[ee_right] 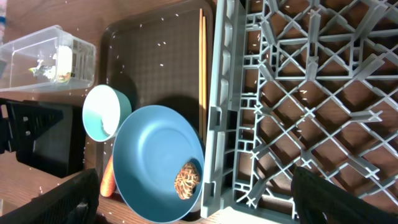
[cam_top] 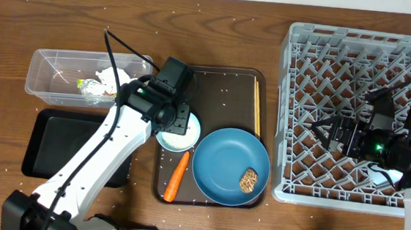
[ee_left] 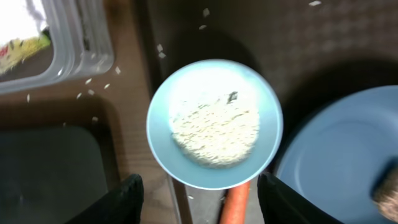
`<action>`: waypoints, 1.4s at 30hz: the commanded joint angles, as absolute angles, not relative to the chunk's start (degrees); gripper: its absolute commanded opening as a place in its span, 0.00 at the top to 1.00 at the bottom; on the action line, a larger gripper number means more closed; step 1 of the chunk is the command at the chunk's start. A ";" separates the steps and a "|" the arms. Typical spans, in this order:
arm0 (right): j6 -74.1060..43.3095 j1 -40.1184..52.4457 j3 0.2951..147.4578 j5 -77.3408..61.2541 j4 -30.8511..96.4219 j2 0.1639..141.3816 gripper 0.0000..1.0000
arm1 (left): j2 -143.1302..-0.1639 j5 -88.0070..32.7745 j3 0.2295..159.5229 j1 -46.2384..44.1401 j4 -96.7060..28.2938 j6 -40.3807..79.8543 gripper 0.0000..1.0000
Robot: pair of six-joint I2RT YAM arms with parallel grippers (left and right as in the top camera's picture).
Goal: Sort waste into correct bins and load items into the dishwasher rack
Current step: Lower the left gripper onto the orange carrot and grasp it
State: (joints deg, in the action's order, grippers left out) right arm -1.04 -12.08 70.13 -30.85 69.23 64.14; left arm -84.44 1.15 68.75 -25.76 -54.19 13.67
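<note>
A small light-blue cup holding white rice stands on the brown serving tray, next to the carrot. My left gripper is open just above this cup. The large blue plate carries the brown food lump. The chopsticks lie along the tray's right side. My right gripper is open and empty over the grey dishwasher rack. In its own view it faces the plate.
The clear tub at the back left holds the tissue and the wrapper. The black tray lies in front of it. The brown serving tray is in the middle. A white rounded item shows partly under the right arm.
</note>
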 commanded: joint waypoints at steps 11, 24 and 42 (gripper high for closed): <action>-1.02 -11.18 70.48 -30.59 69.43 64.31 0.09 | -84.05 -1.10 65.52 -26.37 -68.12 19.81 0.53; -1.02 -11.18 70.48 -29.78 69.65 64.31 0.08 | -80.47 -4.29 45.41 -36.56 -48.53 21.52 0.48; -1.02 -11.18 70.48 -29.80 69.71 64.40 0.08 | -80.49 -11.57 37.52 -37.43 -39.40 21.85 0.48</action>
